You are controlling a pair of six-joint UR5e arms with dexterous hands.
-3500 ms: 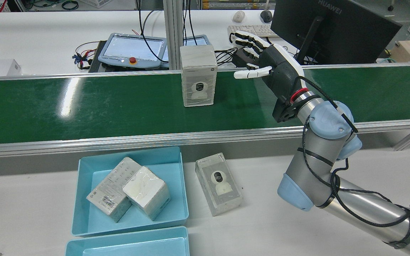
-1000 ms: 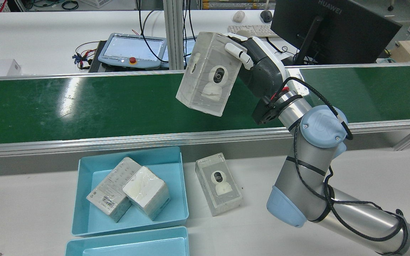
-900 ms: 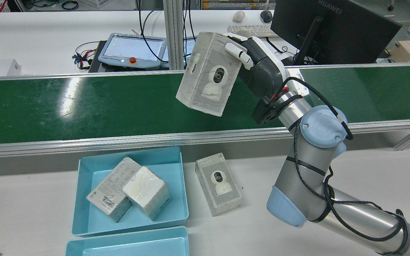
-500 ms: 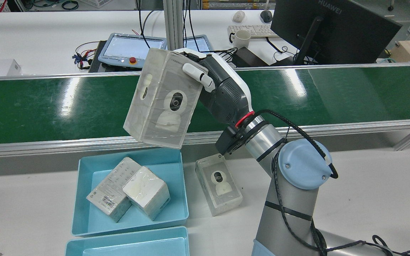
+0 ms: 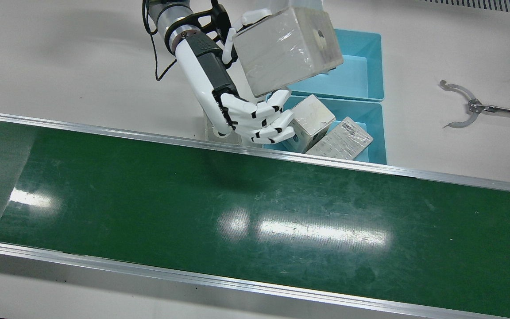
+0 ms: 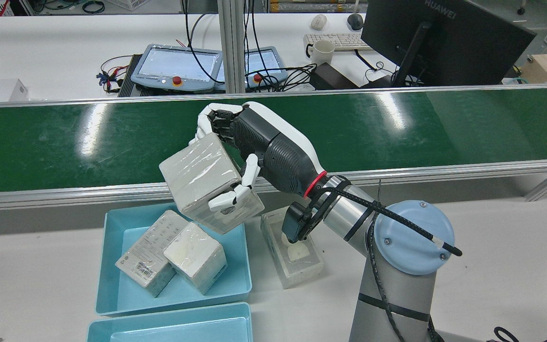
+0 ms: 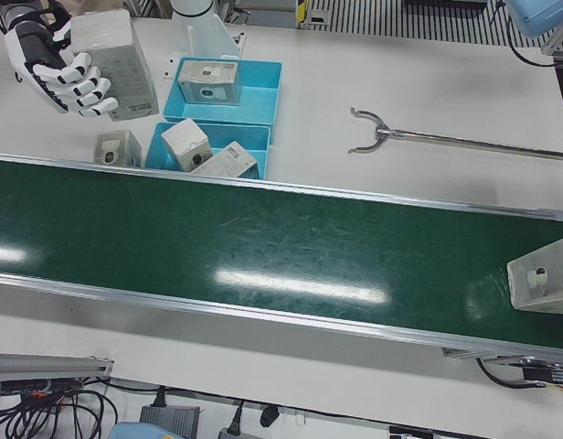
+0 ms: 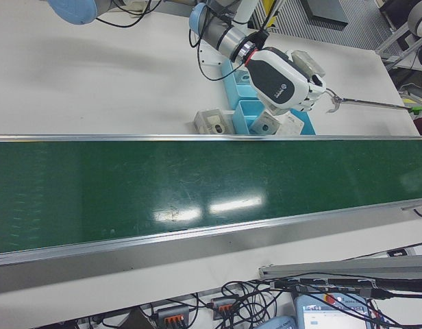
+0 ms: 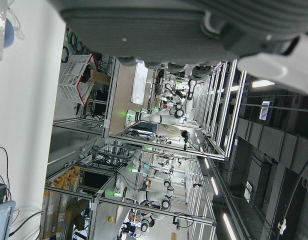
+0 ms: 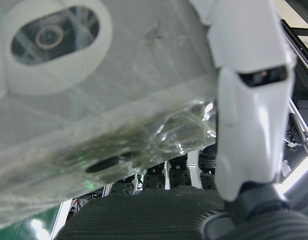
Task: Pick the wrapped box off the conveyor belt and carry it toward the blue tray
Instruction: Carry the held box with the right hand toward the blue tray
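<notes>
Right hand: black-and-white, many-fingered, closed around the plastic-wrapped white box; thumb on the near face, the other fingers curled over the far side.
Wrapped box: held tilted in the air, clear of the belt, above the far edge of the blue plastic tray and the belt's near rail. In the right hand view its film-covered face fills most of the picture, with a white finger pressed along one edge.
Right arm: silver tube with pale blue joint caps, reaching up from the lower right of the rear view.
Blue tray: on the white desk just in front of the belt, holding two more wrapped boxes lying side by side and touching.
Beside the tray: another wrapped box with a camera picture lies flat on the desk, just to the tray's right in the rear view.
Second blue tray: directly behind the first, nearer the robot, with one box inside.
Green conveyor belt: runs across the desk; in the left-front view one wrapped box sits near its end.
Left hand: only a dark underside fills the top of its own camera view; it is spread open.
</notes>
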